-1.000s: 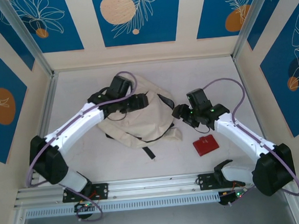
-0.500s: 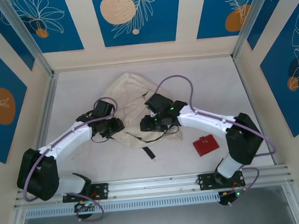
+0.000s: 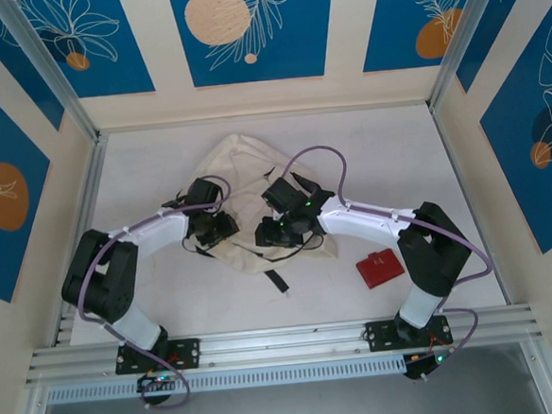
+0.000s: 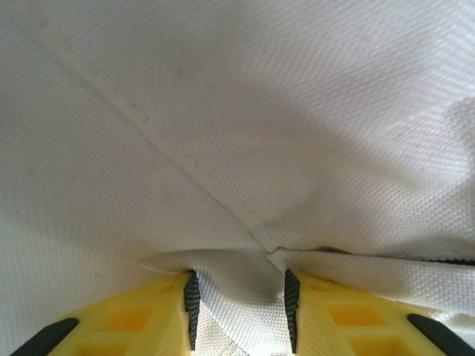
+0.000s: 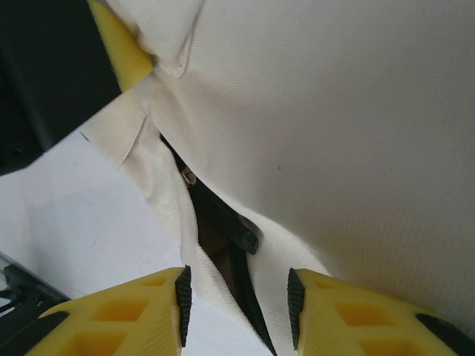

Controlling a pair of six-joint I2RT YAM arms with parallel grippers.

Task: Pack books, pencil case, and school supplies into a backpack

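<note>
The cream-white backpack (image 3: 243, 164) lies flat in the middle of the table, and its fabric (image 4: 237, 111) spreads across the left wrist view. My left gripper (image 3: 223, 228) sits on its left side, and in the left wrist view the left gripper (image 4: 241, 311) is part open around a fold of that fabric. My right gripper (image 3: 268, 234) is at the bag's near edge. There the right gripper (image 5: 237, 304) stands open, astride the dark zipper opening (image 5: 215, 230) and its black pull tab (image 5: 245, 239). The books are out of view.
A flat red item (image 3: 380, 267) lies on the table to the right of the bag. A black strap end (image 3: 275, 282) trails from the bag's near side. The left arm's yellow finger (image 5: 122, 44) shows close to the right gripper. Metal frame posts bound the table.
The right arm swung left and came down on the backpack's near edge. The left gripper came down at the bag's left side.
</note>
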